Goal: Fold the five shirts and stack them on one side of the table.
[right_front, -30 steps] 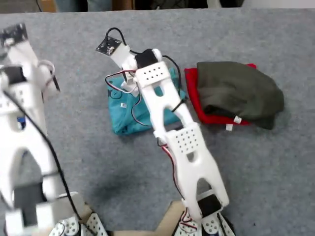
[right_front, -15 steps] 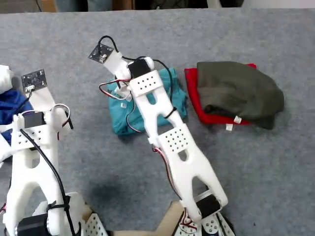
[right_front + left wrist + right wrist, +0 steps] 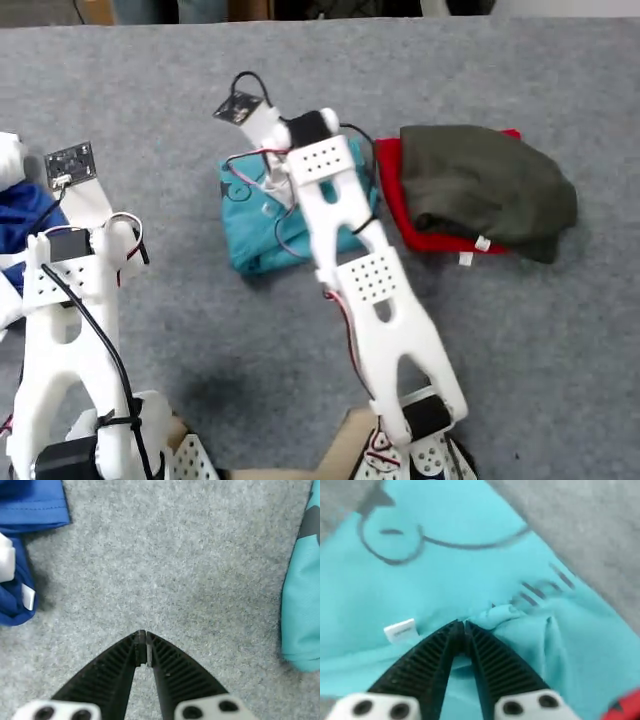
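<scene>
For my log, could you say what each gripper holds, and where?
Left gripper: nothing. Right gripper: shut over the middle of the teal shirt; a pinch cannot be told.

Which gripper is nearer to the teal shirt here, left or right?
Right. The right gripper is directly over the teal shirt, its fingers at the fabric. The left gripper is over bare table, between that shirt and the blue shirt.

The table cover (image 3: pixel 560 350) was coarse, matt grey felt-like cloth. The teal shirt (image 3: pixel 250 250) and blue shirt (image 3: pixel 30 500) were soft, smooth knit. White plastic arm shells (image 3: pixel 385 300) looked smooth and faintly glossy; the left gripper (image 3: pixel 142 637) had black, ribbed, matt plastic fingers (image 3: pixel 107 675).
</scene>
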Controlling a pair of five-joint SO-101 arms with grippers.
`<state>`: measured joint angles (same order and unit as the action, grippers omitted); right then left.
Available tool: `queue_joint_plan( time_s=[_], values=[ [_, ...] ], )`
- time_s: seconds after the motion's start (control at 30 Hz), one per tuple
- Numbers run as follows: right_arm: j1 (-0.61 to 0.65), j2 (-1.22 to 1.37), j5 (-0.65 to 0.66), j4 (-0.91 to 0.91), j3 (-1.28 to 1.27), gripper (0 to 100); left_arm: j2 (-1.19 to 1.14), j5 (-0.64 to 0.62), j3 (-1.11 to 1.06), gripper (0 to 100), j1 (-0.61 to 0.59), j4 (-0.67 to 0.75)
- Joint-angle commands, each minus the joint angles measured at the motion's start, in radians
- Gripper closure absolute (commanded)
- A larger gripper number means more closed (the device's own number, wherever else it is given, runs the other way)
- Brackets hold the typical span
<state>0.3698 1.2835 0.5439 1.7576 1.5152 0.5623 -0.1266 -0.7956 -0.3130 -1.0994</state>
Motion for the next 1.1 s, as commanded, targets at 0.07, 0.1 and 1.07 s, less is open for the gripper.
queue_joint_plan(
  time_s=[0.07,0.1,1.07],
  values=[
    [-0.061,-0.272,0.000,0.011,-0.219,98.4,0.025,0.008,0.002,97,-0.039,0.011],
    [-0.066,-0.321,0.000,0.011,-0.289,98.4,0.025,0.008,0.002,97,-0.064,0.014],
    [0.018,-0.403,-0.110,-0.416,-0.687,98.4,0.031,0.008,-0.013,97,-0.088,0.011]
  ],
)
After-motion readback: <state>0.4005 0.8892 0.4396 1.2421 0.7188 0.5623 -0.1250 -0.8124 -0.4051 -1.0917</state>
